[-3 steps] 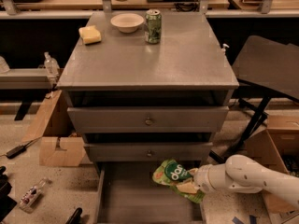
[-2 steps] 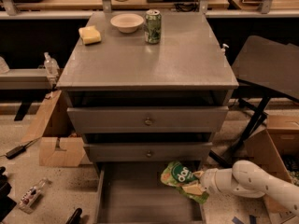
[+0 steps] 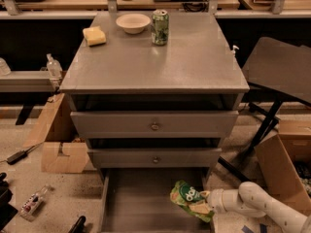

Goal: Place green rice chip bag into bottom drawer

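The green rice chip bag (image 3: 189,199) is light green and crinkly, with a dark green oval and white letters. It hangs over the right side of the open bottom drawer (image 3: 141,203), just above its flat grey floor. My gripper (image 3: 206,206) reaches in from the right on a white arm (image 3: 257,205) and is shut on the bag's right end. The bag covers most of the fingers.
The two upper drawers (image 3: 154,125) with round knobs are shut above it. A green can (image 3: 160,27), a white bowl (image 3: 132,22) and a yellow sponge (image 3: 94,35) stand on the cabinet top. Cardboard boxes sit at left (image 3: 63,152) and right (image 3: 282,166). A black stand (image 3: 279,67) is at right.
The gripper has carried the bag a little to the right and lower, down towards the floor of the bottom drawer. Nothing else has moved.
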`<action>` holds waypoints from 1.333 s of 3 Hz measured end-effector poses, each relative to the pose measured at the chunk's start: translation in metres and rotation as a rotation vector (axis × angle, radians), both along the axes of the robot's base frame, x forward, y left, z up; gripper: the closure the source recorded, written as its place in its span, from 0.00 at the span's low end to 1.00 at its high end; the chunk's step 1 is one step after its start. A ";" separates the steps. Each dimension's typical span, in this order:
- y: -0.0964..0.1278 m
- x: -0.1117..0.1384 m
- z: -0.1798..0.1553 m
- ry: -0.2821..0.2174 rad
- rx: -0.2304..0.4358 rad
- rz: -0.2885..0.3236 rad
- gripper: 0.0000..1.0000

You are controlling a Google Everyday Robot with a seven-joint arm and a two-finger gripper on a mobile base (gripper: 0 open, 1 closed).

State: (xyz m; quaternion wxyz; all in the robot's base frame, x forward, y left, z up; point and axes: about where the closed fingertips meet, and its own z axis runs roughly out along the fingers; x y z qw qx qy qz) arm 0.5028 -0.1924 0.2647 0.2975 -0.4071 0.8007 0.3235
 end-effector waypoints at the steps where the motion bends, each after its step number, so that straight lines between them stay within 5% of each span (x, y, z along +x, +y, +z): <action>1: 0.022 0.007 -0.042 0.016 0.007 -0.007 1.00; 2: 0.041 0.022 -0.052 -0.004 -0.006 -0.016 1.00; 4: 0.045 0.021 -0.054 0.000 -0.002 -0.011 0.59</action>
